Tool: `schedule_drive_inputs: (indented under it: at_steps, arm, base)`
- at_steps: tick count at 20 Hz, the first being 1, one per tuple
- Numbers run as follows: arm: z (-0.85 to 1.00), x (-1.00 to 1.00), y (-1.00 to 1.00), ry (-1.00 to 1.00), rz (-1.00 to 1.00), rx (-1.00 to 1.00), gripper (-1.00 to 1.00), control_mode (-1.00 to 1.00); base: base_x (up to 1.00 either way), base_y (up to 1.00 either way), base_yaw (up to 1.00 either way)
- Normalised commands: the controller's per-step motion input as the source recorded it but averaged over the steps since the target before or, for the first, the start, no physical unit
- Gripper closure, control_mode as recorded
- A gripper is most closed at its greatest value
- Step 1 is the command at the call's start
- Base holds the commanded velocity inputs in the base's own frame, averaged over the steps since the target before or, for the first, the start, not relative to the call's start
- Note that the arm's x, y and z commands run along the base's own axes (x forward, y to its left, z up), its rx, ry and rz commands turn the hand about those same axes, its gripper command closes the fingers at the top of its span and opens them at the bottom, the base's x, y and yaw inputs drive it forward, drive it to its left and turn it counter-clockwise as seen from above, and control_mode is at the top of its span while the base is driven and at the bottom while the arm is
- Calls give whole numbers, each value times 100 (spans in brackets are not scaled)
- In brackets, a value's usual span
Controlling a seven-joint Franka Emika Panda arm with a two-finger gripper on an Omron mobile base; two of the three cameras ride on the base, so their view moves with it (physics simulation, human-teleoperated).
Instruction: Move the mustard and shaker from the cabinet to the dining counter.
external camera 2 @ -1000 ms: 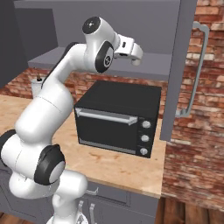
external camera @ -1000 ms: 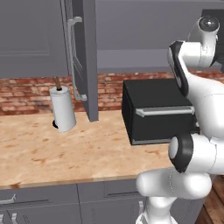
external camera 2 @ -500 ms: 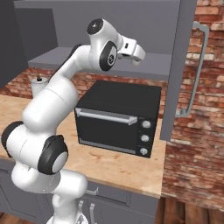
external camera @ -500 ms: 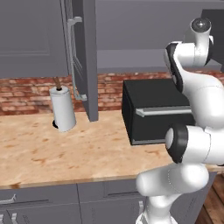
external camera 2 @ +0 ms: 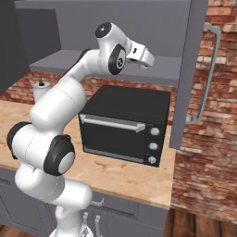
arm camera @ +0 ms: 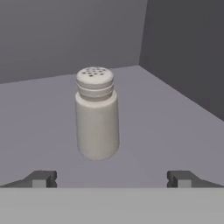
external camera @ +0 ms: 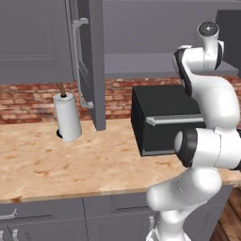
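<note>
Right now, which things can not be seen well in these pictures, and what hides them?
- Gripper: in the right base view its fingertips are too small to judge the gap.
- Shaker: hand view gives its front only; its back is hidden.
- Mustard: the hand view takes in just part of the cabinet shelf, so its place cannot be told.
- Oven: in the left base view the arm covers its right part.

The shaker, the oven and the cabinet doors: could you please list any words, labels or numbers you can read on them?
None: no readable text anywhere.
The shaker is plain, with only holes in its top.
The oven has three unmarked knobs.
The cabinet door bears no label.
</note>
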Motion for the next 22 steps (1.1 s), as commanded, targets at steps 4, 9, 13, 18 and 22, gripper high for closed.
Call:
schedule_drive_inputs:
  at_steps: [4,9,13,18,22]
  arm:
    - [-2,25,-16,0,-3,1,-100,-100]
    - [-2,24,-16,0,-4,1,-100,-100]
    - [-2,27,-5,0,-1,3,-100,-100]
    - [0,26,-1,0,0,6,-100,-100]
    - [-1,23,0,0,0,3,-100,-100]
  base:
    - [0,0,0]
    - [0,0,0]
    - [0,0,0]
    - [0,0,0]
    - [0,0,0]
